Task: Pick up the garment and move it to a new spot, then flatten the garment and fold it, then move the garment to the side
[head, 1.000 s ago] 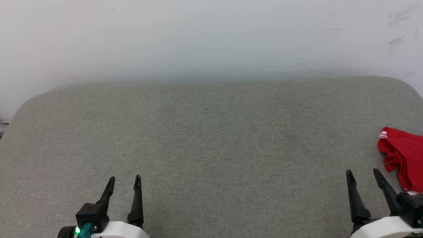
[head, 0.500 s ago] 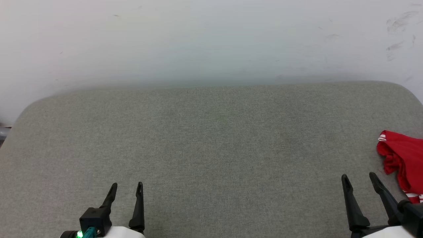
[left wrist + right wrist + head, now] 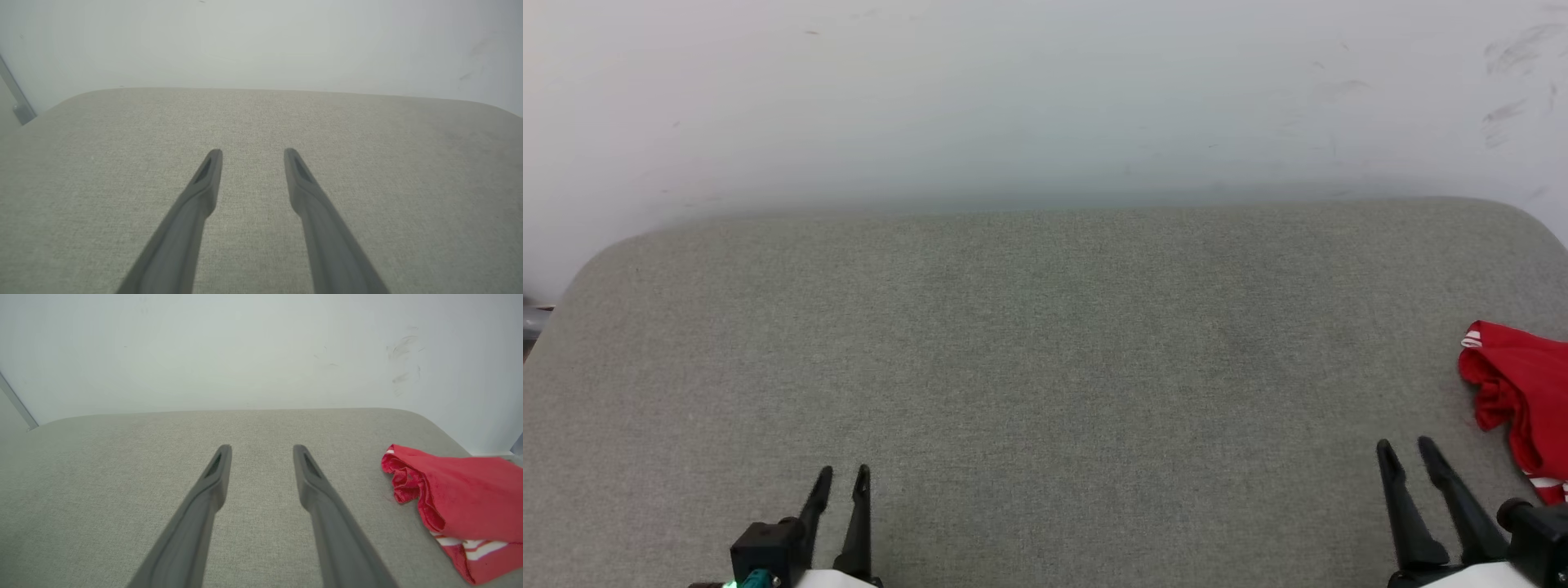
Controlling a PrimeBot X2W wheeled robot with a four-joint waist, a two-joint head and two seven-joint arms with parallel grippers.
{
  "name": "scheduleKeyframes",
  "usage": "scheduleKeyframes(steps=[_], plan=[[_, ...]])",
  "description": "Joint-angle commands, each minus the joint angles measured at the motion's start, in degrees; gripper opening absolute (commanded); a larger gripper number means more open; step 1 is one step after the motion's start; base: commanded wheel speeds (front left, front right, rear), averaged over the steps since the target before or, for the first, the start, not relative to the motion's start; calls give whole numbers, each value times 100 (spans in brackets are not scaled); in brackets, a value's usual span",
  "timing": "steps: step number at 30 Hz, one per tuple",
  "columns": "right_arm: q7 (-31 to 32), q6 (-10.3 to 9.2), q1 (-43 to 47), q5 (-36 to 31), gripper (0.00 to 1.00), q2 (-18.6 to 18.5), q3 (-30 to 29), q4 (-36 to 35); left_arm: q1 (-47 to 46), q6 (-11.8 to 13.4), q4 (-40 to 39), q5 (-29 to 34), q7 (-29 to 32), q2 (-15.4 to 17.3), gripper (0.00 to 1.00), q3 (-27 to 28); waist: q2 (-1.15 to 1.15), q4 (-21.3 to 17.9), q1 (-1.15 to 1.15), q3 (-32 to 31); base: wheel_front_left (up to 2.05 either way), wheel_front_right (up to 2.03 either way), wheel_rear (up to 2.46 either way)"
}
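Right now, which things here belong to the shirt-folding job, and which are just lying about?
For the job: the garment, crumpled at far right; left gripper and right gripper, both open and empty.
Just there: grey cushion, the work surface; scuffed white wall.

Grey fabric-topped table (image 3: 1045, 343), rounded far corners; crumpled red garment (image 3: 1523, 384) lies at its right edge, white-striped trim showing

I've got my left gripper (image 3: 252, 153) spread apart over the grey fabric pad (image 3: 102, 163), white wall (image 3: 261, 41) at 12 o'clock, a metal bar (image 3: 16, 102) at 10 o'clock.
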Motion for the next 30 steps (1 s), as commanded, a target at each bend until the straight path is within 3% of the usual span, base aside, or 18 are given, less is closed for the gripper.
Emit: scheduleKeyframes(steps=[1,30], plan=[[-7,0,6,17,0,1,12,27,4,-3,26,-17,12,-6,0,7,0,0,0,0,0,0,0],[-60,-1,-703,3211,0,-163,146,1088,-331,-313,138,-2872,779,-187,0,464,0,27,0,30,0,0,0]])
